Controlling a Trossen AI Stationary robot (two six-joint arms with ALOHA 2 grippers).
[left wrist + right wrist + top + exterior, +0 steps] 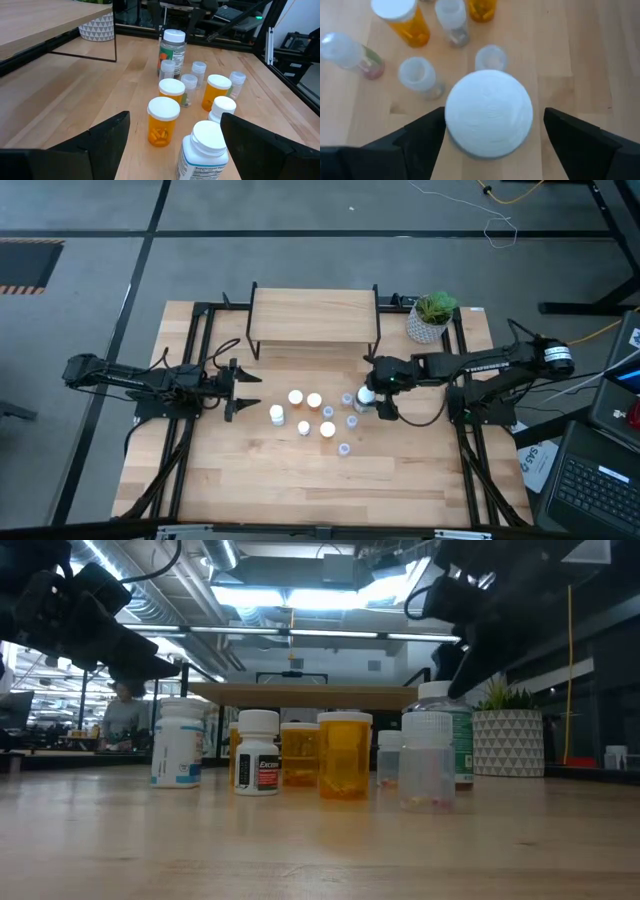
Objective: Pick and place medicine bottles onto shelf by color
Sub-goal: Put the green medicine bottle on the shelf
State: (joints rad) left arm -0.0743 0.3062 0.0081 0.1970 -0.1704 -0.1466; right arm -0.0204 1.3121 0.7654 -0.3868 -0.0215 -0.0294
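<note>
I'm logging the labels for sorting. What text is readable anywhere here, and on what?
"Exced...", partly readable: red band on the small white bottle, low view.
Blue-labelled white bottle: print too small.
Green-labelled bottle: blurred.
Orange bottles: no readable label.
White sheet beside the table: print illegible.

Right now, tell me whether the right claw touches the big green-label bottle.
Apart: the right wrist view shows the right claw straddling the bottle's white cap, wood visible either side.

Evenly lit from ceiling strip lights [300, 595], glaring in low view; soft shadows, blurred foreground tabletop [320, 860], dark arms silhouetted
</note>
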